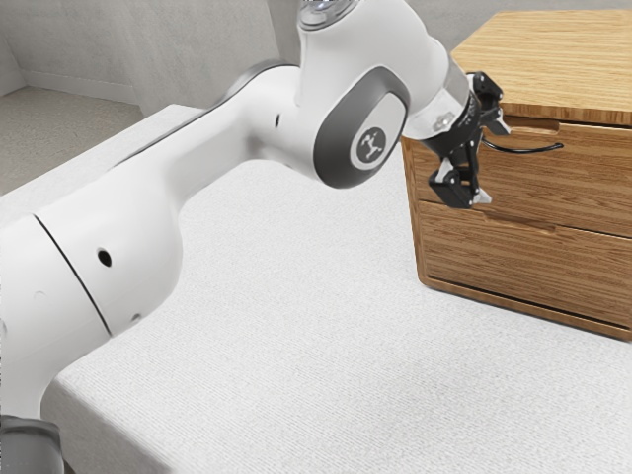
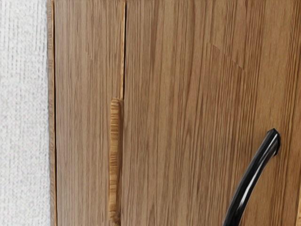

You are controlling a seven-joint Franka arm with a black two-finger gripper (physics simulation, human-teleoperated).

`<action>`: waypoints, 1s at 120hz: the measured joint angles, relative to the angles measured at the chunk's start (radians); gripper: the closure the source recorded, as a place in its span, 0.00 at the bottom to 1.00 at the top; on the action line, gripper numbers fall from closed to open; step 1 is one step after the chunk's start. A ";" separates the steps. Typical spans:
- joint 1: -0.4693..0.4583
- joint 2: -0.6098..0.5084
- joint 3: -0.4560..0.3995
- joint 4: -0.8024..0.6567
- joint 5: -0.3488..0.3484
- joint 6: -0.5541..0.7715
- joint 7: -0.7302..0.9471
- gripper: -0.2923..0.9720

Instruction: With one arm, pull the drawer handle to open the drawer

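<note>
Exterior view: pincer [image 1: 464, 191] held beside the drawer handle [image 1: 528, 150]

In the exterior view, a wooden cabinet [image 1: 553, 59] is seen standing on the white worktop [image 1: 326, 326] at the exterior view's right. Two drawer fronts are stacked in its face. The black, bowed drawer handle is fixed to the upper drawer [image 1: 578, 193], just under the cabinet's top. The lower drawer [image 1: 533, 259] is found beneath it, with a dark seam between the two. The upper front is seen lying roughly level with the lower one.

The white arm [image 1: 197, 197] is brought in from the exterior view's left and is stretched toward the cabinet. The black pincer is carried at the near end of the drawer handle, close in front of the upper drawer and pointing downward at a slant. It is parted (its tips show well apart from this side), and no grip on the handle can be confirmed.

In the wrist view, wood grain is shown close up, and one curved end of the glossy drawer handle [image 2: 251, 181] is seen beside the hand. A strip of the worktop [image 2: 23, 117] is visible past the cabinet's base.
</note>
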 joint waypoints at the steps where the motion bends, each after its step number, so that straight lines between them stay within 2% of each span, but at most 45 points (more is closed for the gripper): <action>1: 0.000 0.001 0.000 0.000 0.000 0.000 0.000 0.23; 65: 0.001 0.034 -0.009 0.014 0.000 0.000 -0.005 0.23; 120: -0.033 0.013 0.001 -0.020 -0.004 0.001 -0.012 0.23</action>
